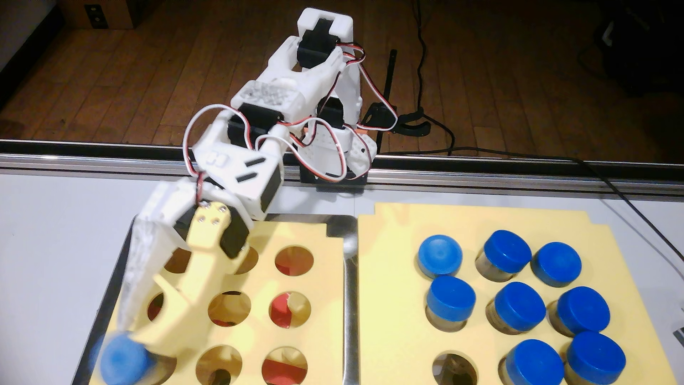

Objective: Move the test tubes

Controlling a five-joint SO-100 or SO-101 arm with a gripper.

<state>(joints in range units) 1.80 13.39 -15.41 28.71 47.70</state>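
Note:
My gripper [129, 338] reaches down to the front left corner of the left yellow rack [325, 325]. Its white finger and yellow finger are shut on a blue-capped tube [124, 364], which looks blurred. The left rack has several round holes, all open apart from the corner where the held tube is. The right yellow rack [392, 296] holds several blue-capped tubes [520, 305] standing upright in its holes. One hole [455, 368] at the front left of the right rack is open.
The left rack sits in a metal tray [349, 296]. The arm's base [333, 163] is clamped to the table's far rail. Black cables [629, 207] run over the table at the right. White table surface lies to the left of the tray.

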